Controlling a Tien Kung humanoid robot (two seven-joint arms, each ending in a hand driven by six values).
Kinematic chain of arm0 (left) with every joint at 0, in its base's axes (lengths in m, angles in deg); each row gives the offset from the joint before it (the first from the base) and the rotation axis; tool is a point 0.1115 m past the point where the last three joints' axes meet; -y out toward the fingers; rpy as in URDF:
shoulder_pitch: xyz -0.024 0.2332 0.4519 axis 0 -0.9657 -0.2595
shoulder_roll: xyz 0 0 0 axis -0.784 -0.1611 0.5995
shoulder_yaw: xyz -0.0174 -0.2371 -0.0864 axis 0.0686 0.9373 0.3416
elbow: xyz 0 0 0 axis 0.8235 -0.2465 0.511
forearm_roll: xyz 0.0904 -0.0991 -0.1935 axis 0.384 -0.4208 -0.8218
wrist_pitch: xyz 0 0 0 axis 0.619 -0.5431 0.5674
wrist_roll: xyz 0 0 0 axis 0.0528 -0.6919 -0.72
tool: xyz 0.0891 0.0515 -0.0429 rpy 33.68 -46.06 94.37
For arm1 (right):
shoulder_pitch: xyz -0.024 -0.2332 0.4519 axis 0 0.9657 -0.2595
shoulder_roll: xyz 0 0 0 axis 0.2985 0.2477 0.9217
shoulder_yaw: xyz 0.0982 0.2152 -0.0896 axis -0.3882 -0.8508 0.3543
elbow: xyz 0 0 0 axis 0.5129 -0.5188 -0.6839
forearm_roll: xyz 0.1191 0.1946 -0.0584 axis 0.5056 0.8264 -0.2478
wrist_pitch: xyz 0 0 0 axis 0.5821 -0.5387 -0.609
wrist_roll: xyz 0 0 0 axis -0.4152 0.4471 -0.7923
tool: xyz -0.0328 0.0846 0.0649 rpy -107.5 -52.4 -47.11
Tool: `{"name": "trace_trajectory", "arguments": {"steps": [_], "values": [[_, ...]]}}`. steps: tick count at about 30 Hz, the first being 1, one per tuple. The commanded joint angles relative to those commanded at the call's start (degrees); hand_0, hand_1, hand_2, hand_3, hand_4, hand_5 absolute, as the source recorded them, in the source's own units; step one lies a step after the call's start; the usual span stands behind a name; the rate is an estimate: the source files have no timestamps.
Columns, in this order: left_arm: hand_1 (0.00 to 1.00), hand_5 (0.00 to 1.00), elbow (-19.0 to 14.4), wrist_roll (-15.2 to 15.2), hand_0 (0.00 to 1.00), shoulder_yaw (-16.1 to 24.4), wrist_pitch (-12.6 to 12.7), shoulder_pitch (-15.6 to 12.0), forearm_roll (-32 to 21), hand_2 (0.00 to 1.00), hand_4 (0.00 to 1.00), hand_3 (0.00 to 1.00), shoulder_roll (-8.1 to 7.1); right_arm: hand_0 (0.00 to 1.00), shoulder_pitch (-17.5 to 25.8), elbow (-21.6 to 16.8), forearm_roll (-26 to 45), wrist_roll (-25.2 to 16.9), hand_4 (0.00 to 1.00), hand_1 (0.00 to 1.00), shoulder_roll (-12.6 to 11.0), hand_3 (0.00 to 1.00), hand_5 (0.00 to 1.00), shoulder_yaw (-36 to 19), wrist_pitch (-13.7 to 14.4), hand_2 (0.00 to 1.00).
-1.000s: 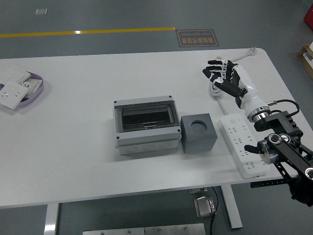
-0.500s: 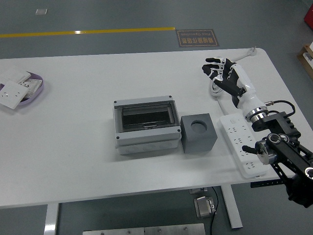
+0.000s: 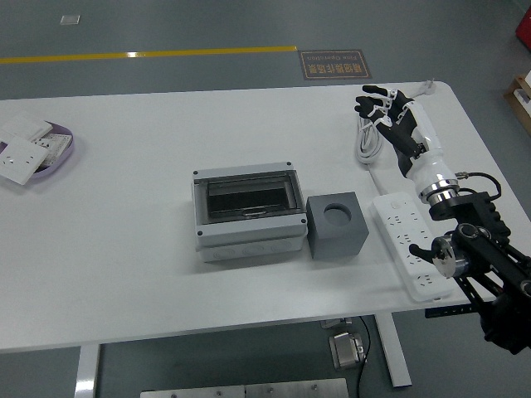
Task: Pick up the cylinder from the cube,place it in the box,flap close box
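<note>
my right hand [image 3: 390, 116] hovers with fingers spread and empty over the table's [image 3: 124, 249] far right, above a coiled white cable [image 3: 366, 141]. the grey cube [image 3: 336, 225] touches the box's [image 3: 247, 211] right side; i can't see the cylinder.

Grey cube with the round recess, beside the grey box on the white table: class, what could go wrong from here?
1. The grey cube touches the grey plastic box; fingers reaching in could nudge either.
2. The right robot hand hovers open far behind the cube, over a coiled white cable it might snag.
3. The white power strip lies under the right arm's path.
</note>
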Motion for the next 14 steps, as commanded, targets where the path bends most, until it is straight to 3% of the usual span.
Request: {"name": "trace_trajectory", "arguments": {"steps": [5,6,11,12,14], "values": [[0.647,0.253,0.1,0.0,0.629,0.1,0.0,-0.1,-0.1,0.625,0.722,0.668,0.11,0.742,0.1,-0.1,-1.3,1.3,0.935,0.633,0.3,0.630,0.447,-0.1,-0.7,0.625],[0.647,0.253,0.1,0.0,0.629,0.1,0.0,-0.1,-0.1,0.625,0.722,0.668,0.13,0.729,0.1,-0.1,-1.7,1.7,0.895,0.626,0.3,0.644,0.277,-0.2,-1.0,0.626],[0.647,0.253,0.2,0.0,0.629,0.2,0.0,0.0,-0.1,0.625,0.722,0.668,0.15,0.729,0.0,0.2,-2.9,2.8,0.895,0.626,0.5,0.644,0.277,-0.5,-1.9,0.626],[0.647,0.253,0.2,0.0,0.629,0.2,0.0,0.0,-0.1,0.625,0.722,0.668,0.13,0.738,0.0,0.2,-2.9,2.8,0.809,0.648,0.5,0.667,0.152,-0.5,-2.0,0.649],[0.647,0.253,0.2,0.1,0.629,0.2,0.0,0.0,-0.1,0.625,0.722,0.668,0.11,0.738,0.0,0.3,-3.0,2.7,0.809,0.648,0.5,0.667,0.152,-0.5,-1.9,0.649]]}}
